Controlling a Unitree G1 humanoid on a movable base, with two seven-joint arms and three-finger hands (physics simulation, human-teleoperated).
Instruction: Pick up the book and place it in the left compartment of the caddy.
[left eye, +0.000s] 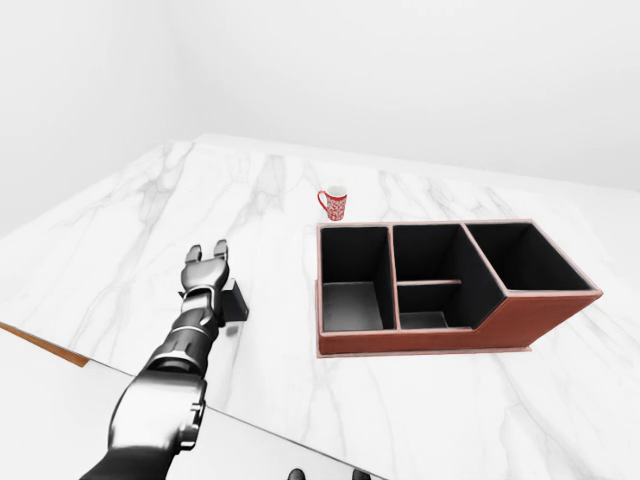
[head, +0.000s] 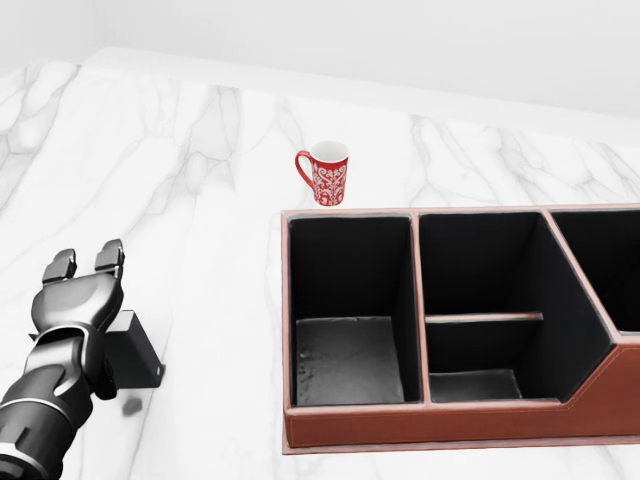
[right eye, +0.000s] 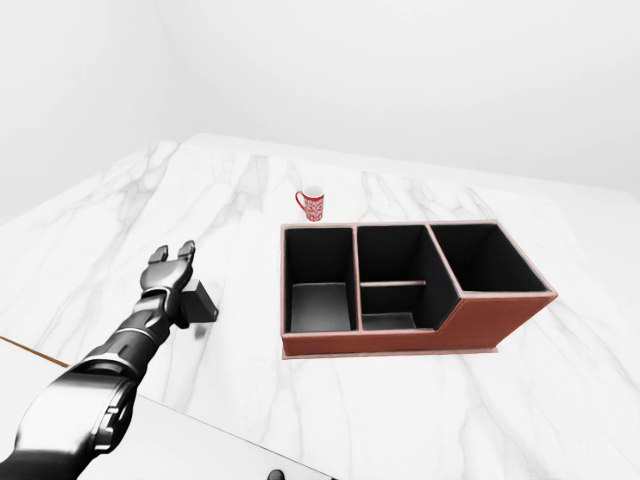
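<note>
Small dark book (head: 135, 350) standing upright on the marble tabletop (head: 200, 180), well left of the caddy (head: 440, 420), largely hidden under the left hand (head: 75, 300), fingers (head: 108, 252) spread apart above it, contact unclear, right hand unseen.

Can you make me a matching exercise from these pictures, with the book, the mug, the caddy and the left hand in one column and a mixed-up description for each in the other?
Column one:
1. book
2. mug
3. caddy
4. left hand

Column two:
A. brown outside, black compartments inside
B. silver, fingers open over a dark object
C. red with a white pattern, just above the caddy in the head view
D. small and dark, on the marble left of the caddy

Pairs: 1-D, 2-C, 3-A, 4-B
</note>
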